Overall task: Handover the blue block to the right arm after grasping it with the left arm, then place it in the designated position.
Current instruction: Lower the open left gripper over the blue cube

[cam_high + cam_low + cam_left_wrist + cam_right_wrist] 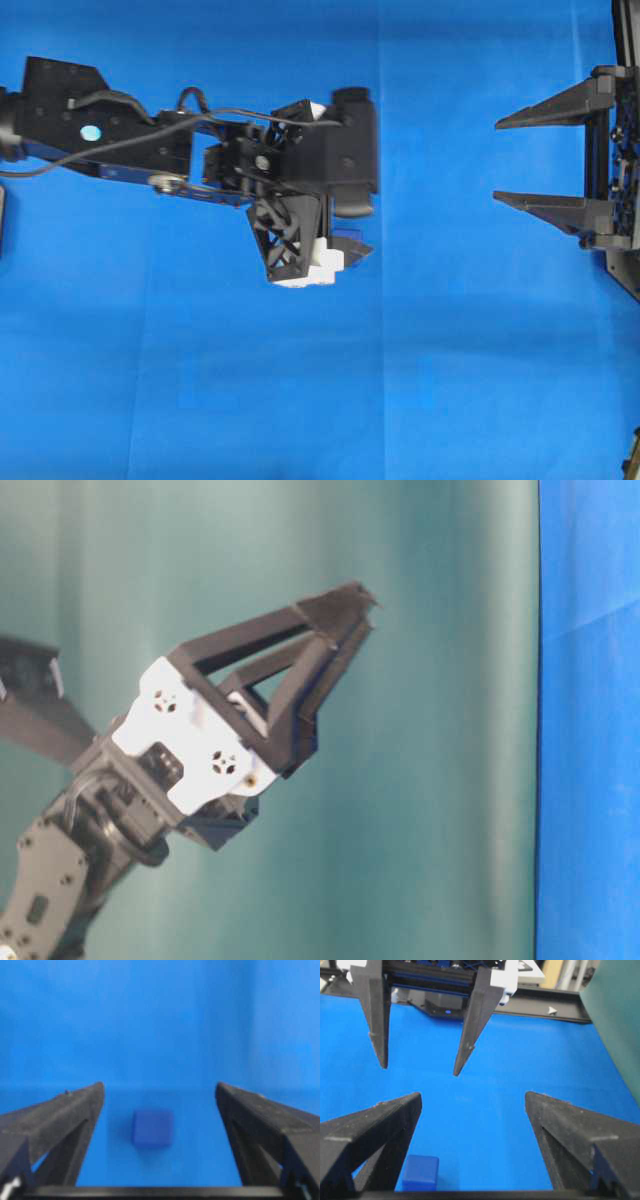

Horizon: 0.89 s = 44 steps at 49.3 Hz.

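The left arm's hand point(335, 255), with white brackets and long black pointed fingers, is seen pointed down over the blue cloth-covered tabletop point(200, 380), its fingers spread apart and holding nothing. The small dark-blue cube with rounded edges point(153, 1128) is seen resting on the cloth below, between those fingertips. At the right edge, the right arm's all-black hand point(500, 160) is held wide apart, empty

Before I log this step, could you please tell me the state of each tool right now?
Left tool: open, holding nothing; the blue block lies on the cloth between its fingers.
Right tool: open, empty.
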Each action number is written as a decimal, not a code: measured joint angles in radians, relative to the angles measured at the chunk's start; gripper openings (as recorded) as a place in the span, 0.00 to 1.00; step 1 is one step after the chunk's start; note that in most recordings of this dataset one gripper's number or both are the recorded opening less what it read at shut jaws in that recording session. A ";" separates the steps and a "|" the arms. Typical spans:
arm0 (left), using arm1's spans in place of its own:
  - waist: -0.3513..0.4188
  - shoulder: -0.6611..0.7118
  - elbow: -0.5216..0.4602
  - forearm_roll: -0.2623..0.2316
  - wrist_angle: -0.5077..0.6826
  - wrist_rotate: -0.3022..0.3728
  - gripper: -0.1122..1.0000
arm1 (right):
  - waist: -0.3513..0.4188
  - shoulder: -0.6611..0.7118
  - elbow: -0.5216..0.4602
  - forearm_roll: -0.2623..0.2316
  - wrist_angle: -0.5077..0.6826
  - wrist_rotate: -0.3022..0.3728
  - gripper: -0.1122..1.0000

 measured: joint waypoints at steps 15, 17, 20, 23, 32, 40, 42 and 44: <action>-0.003 0.029 -0.064 0.000 0.130 0.000 0.94 | 0.000 -0.002 0.000 0.000 0.000 0.000 0.98; -0.003 0.029 -0.063 0.000 0.130 0.000 0.94 | 0.000 0.000 0.000 0.000 0.000 0.000 0.98; -0.003 0.029 -0.064 0.000 0.132 0.003 0.94 | 0.000 0.000 0.000 0.000 0.002 0.000 0.98; -0.003 0.029 -0.063 0.000 0.132 0.003 0.94 | -0.002 0.000 0.000 0.000 0.000 0.000 0.98; -0.003 0.029 -0.063 0.000 0.132 0.005 0.94 | -0.002 -0.002 0.000 0.000 0.002 0.000 0.98; -0.003 0.029 -0.063 0.000 0.132 0.003 0.94 | -0.002 0.000 0.000 0.000 0.002 0.000 0.98; -0.005 0.029 -0.063 0.000 0.132 0.003 0.94 | 0.000 0.000 -0.002 0.000 0.002 0.000 0.98; -0.005 0.029 -0.063 0.002 0.132 0.003 0.94 | -0.002 0.000 -0.002 0.000 0.002 0.000 0.98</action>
